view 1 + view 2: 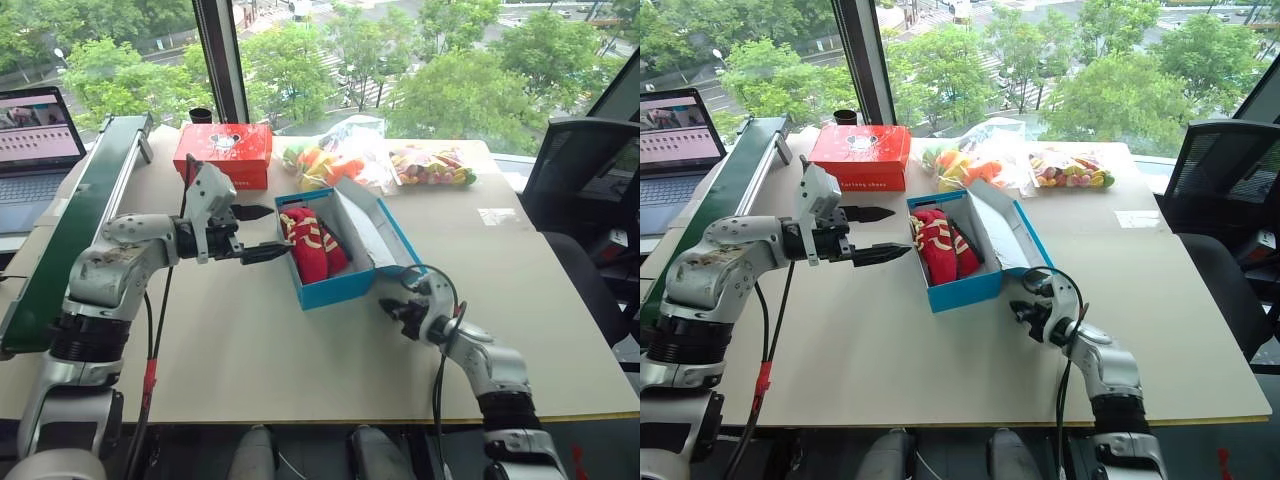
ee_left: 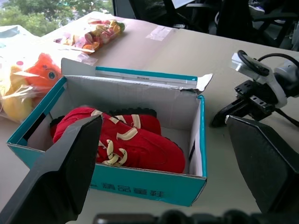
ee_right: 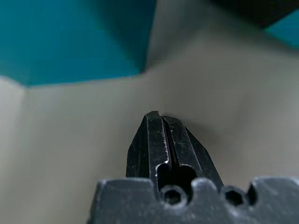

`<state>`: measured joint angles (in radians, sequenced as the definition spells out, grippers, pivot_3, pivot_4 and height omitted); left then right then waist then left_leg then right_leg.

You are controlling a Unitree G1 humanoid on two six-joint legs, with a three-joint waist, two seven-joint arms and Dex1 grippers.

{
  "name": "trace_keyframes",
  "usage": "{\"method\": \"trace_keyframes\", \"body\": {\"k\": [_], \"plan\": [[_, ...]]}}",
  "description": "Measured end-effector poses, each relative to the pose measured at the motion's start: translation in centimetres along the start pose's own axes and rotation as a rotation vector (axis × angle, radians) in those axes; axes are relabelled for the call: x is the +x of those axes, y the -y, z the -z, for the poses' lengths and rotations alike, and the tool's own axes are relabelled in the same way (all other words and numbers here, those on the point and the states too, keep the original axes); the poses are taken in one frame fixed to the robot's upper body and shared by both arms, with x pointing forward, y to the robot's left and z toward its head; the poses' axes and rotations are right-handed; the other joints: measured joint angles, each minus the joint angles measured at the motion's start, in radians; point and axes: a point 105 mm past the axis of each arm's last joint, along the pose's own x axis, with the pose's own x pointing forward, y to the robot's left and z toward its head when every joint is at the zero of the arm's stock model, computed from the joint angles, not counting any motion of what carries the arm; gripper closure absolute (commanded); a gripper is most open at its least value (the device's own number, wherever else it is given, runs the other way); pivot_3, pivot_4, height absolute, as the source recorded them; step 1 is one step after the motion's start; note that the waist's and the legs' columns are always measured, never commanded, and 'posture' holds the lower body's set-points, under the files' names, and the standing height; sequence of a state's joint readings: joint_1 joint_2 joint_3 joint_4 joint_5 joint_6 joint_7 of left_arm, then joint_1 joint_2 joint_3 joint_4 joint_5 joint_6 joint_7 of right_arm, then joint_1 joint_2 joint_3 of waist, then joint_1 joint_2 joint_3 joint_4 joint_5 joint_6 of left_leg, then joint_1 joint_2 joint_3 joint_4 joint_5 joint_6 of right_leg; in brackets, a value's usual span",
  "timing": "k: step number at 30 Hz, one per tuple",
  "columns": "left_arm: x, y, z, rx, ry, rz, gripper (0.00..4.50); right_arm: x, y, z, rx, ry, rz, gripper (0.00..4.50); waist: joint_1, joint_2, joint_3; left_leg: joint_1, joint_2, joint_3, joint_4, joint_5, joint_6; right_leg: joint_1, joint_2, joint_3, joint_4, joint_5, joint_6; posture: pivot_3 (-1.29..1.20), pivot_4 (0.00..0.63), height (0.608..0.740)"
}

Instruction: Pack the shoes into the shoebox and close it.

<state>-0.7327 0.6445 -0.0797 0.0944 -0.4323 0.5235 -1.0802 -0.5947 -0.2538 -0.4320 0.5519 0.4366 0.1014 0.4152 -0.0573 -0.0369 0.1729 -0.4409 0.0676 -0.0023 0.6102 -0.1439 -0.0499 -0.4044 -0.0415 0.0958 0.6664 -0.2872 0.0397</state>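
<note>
While lid hangs open, blue cardboard shoebox, soft red fabric shoes

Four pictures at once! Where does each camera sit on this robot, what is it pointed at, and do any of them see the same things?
Left eye view: on the head, looking down over the table; both arms show, the open left gripper beside the shoebox.
Right eye view: the head's other eye, same scene; the shut right gripper lies near the box's corner.
Left wrist view: on the left wrist, looking between its own fingers at the shoes inside.
Right wrist view: on the right wrist, along its closed fingers.
Shared: the blue box appears in all four.
</note>
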Motion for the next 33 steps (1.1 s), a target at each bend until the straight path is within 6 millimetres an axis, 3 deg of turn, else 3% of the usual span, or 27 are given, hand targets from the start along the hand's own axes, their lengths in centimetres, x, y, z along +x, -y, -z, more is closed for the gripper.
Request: {"method": "trace_keyframes", "body": {"k": [2,6,9,12,15,19,23,27,30,33], "plan": [[0.1,0.0,0.0,-0.002,0.002,0.001,0.00,1.0,-2.9,-2.3,-0.036,0.045,-0.109,4.46,-0.006,0.000,0.000,0.000,0.000,0.000,0.000,0.000,0.000,0.000,0.000,0.000,0.000,0.000,0.000,0.00,0.150,0.739],[-0.2,-0.1,0.1,-0.006,0.007,-0.018,0.00,2.0,-8.9,-5.0,-0.082,0.073,-0.306,4.46,-0.010,0.000,0.000,0.000,0.000,0.000,0.000,0.000,0.000,0.000,0.000,0.000,0.000,0.000,0.000,0.00,0.150,0.739],[-0.4,-0.1,0.5,-0.012,0.007,-0.035,0.00,1.9,-12.5,-5.5,-0.081,0.053,-0.430,4.46,-0.006,0.000,0.000,-0.001,0.000,0.000,0.000,0.000,0.000,0.000,0.000,0.000,0.000,0.000,0.000,0.00,0.150,0.739],[-1.0,0.0,0.9,-0.014,-0.002,-0.058,0.00,1.3,-13.7,-4.7,-0.022,-0.037,-0.490,4.46,0.008,0.000,0.000,-0.001,0.000,0.000,0.001,0.000,0.000,0.000,0.000,0.000,0.000,0.000,0.000,0.00,0.150,0.739],[-1.8,0.1,1.0,-0.010,-0.012,-0.083,0.00,-0.9,-13.1,-3.8,-0.012,-0.186,-0.552,4.46,0.027,0.000,0.000,-0.002,0.000,-0.001,0.000,0.000,0.000,0.000,0.000,-0.001,0.000,0.000,0.000,0.00,0.150,0.739],[-2.6,-0.1,1.4,-0.021,-0.029,-0.120,0.00,-7.1,-11.7,-2.2,0.088,-0.416,-0.716,4.46,0.044,0.001,0.000,-0.003,0.000,-0.001,0.002,-0.001,0.001,0.000,0.000,-0.001,-0.002,0.000,0.000,0.00,0.150,0.739],[-2.5,0.0,1.2,-0.016,-0.032,-0.118,0.00,-9.8,-11.9,0.2,0.126,-0.571,-0.784,4.46,0.027,0.001,0.000,0.000,0.000,0.000,0.004,0.000,0.002,0.002,0.000,0.000,-0.001,-0.001,0.001,0.00,0.150,0.739],[-2.5,0.0,1.0,-0.011,-0.029,-0.115,0.00,-9.9,-11.1,3.6,0.084,-0.670,-0.731,4.46,0.013,-0.001,0.000,0.001,0.000,-0.001,0.005,0.001,0.004,0.002,0.001,0.000,0.000,-0.001,0.003,0.00,0.150,0.739],[-2.4,0.0,0.7,-0.003,-0.025,-0.112,0.00,-7.1,-8.6,7.6,0.107,-0.668,-0.542,4.46,0.009,-0.001,-0.001,0.000,0.000,0.000,0.006,0.001,0.004,0.002,0.001,0.001,0.000,-0.001,0.003,0.00,0.150,0.739],[-2.3,0.0,0.6,0.004,-0.026,-0.107,0.00,-5.0,-6.4,9.3,0.122,-0.644,-0.419,4.46,0.013,0.000,0.000,-0.001,0.000,0.000,0.005,0.001,0.004,0.001,0.001,0.001,-0.001,0.001,0.001,0.00,0.150,0.739]]}}
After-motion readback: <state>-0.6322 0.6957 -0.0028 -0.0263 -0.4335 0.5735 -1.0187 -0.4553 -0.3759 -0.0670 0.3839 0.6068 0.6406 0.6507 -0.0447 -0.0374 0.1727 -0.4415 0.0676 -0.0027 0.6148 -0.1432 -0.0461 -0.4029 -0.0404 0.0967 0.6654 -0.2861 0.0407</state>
